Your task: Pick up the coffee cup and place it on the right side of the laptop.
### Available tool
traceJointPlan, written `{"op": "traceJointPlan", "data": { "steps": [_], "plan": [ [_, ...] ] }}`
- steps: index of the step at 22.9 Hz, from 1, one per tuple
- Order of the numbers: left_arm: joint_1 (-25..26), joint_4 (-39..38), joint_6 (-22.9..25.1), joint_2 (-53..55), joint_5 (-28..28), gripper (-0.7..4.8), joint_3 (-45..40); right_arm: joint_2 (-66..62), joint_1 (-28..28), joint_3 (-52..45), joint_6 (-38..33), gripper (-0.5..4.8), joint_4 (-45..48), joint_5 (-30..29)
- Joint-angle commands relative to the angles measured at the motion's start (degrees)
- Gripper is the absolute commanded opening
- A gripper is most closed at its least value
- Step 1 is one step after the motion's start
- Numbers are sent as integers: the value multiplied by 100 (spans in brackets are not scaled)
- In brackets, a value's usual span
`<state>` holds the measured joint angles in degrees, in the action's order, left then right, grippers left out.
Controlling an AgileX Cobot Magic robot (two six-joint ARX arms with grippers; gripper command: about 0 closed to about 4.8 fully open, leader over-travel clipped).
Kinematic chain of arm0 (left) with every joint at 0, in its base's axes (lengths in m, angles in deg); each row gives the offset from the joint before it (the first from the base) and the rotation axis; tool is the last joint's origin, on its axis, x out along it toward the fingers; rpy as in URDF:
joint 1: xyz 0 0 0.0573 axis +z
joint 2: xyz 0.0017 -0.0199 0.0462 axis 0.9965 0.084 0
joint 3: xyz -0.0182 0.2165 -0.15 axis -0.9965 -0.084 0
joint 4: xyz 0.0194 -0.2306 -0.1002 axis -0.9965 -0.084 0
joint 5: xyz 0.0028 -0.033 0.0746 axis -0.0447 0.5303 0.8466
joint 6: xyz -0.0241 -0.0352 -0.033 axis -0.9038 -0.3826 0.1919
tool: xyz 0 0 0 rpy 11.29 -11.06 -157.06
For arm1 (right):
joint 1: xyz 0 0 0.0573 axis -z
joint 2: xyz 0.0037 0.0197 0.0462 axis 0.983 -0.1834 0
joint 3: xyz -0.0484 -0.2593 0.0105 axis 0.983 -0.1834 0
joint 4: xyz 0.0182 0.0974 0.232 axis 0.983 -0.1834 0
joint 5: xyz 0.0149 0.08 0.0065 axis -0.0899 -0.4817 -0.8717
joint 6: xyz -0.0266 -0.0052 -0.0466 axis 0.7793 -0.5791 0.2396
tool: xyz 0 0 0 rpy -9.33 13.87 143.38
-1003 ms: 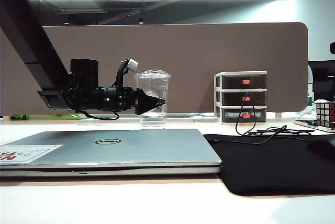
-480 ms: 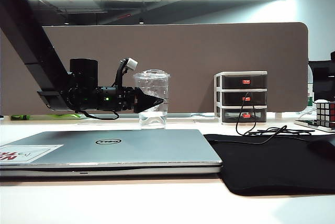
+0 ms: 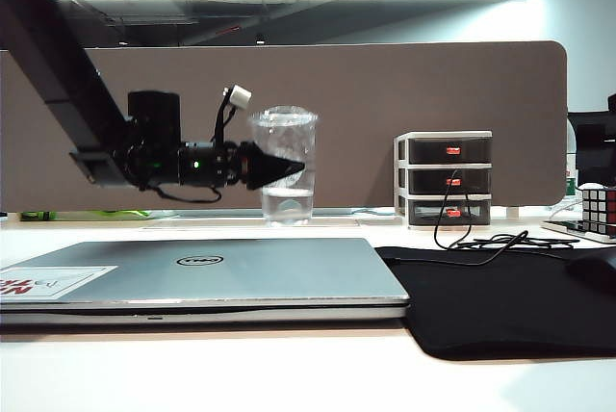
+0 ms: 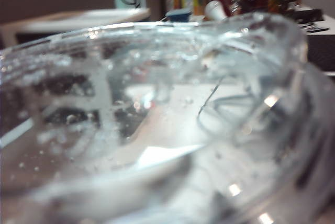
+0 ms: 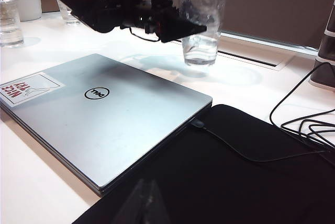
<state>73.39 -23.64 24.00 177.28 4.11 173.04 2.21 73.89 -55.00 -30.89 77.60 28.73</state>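
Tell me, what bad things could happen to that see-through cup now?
1. The left gripper holds the tall clear plastic coffee cup off the table; it may slip.
2. Liquid at the bottom could spill onto the thin silver-grey laptop.
3. A tangled black cable lies on the black mat right of the laptop; the cup could tip there.

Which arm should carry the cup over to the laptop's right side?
Left. Its left pincer is closed around the coffee cup, which hangs clear of the desk. The right pincer sits low over the black mat, holding nothing, away from the cup; the laptop lies beside it.
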Motion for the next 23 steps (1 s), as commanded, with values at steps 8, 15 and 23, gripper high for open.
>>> {"op": "traceJointPlan", "data": {
  "steps": [8,15,23],
  "plan": [
    [-573,188,-861,-551,-704,278,7,11,-2,-28,17,-1,256,-11],
    [-925,151,-1351,-555,-1145,277,-17,11,-2,-28,20,-1,254,-13],
    [-1276,155,-1331,-557,-1530,277,-39,11,0,-28,20,-1,254,-13]
  ]
}}
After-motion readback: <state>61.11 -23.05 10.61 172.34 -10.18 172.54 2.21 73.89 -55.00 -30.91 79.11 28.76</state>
